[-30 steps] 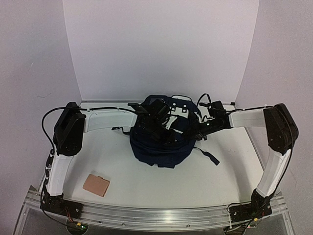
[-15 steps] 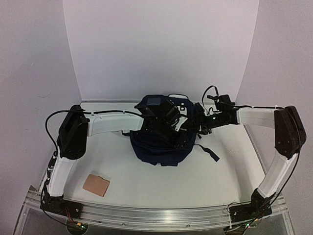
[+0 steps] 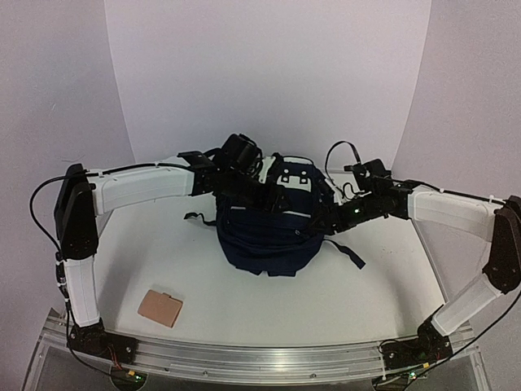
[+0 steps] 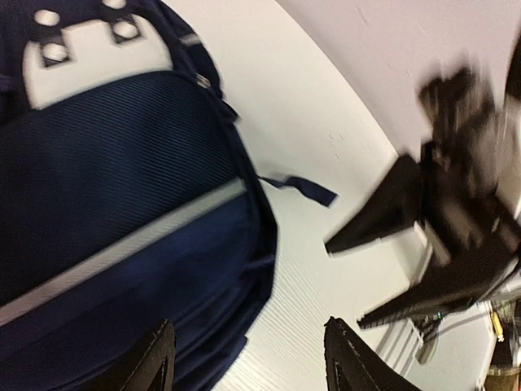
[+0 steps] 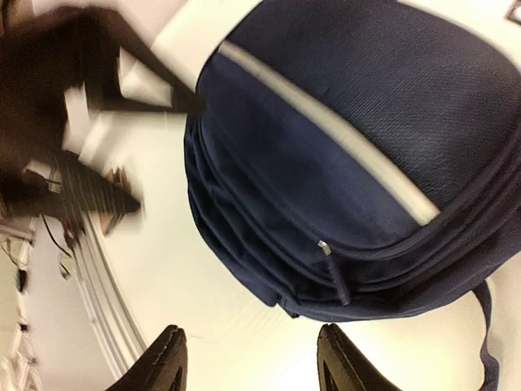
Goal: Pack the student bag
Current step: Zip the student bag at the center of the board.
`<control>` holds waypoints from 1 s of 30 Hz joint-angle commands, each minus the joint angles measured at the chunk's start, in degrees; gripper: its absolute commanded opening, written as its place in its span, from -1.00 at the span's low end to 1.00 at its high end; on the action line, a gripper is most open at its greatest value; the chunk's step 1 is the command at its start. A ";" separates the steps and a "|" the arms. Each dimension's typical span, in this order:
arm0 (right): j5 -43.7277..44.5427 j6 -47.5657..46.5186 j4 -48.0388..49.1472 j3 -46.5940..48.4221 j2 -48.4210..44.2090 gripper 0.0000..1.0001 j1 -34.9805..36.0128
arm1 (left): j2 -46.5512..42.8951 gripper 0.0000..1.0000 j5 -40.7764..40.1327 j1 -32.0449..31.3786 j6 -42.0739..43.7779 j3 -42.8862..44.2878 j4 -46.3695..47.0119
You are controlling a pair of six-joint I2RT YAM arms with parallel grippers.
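The large dark navy fabric backpack (image 3: 264, 244) sits at the middle of the white table (image 3: 391, 285), toward the back wall; its white patch (image 3: 291, 173) is at its far end and a thin pale stripe (image 4: 122, 248) crosses its front; a dark strap end (image 3: 348, 259) trails from its right side onto the table. The left gripper (image 3: 264, 191) hovers over the bag's upper left, its fingers (image 4: 159, 362) spread apart with nothing between them; the right gripper (image 3: 330, 216) is at the bag's upper right edge, its fingers (image 5: 167, 358) likewise parted and empty; whether either touches the fabric cannot be told. Well apart, near the table's front left, lies a small flat tan card (image 3: 160, 308).
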 commanded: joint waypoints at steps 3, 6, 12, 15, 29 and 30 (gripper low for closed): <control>7.08 -7.89 0.17 1.14 4.49 -0.02 0.70 | -4.57 0.26 -5.64 0.69 -1.85 -1.89 1.67; 7.20 -8.64 1.00 2.09 6.84 -0.07 0.68 | -4.56 0.26 -6.13 0.73 -1.85 -1.85 1.29; 6.58 -9.37 1.78 3.44 10.23 -0.13 1.02 | -4.38 0.27 -6.92 0.77 -1.43 -1.81 0.86; 6.55 -9.39 2.46 3.67 10.79 -0.21 1.65 | -3.82 0.27 -7.47 0.80 -0.66 -1.43 -0.33; 9.89 -10.08 4.97 3.53 13.59 -0.53 2.88 | -3.64 0.33 -5.19 2.68 7.91 -2.18 -2.94; 10.06 -10.19 4.95 3.48 13.54 -0.64 2.90 | -3.79 0.32 -4.41 2.67 10.64 -2.53 -3.20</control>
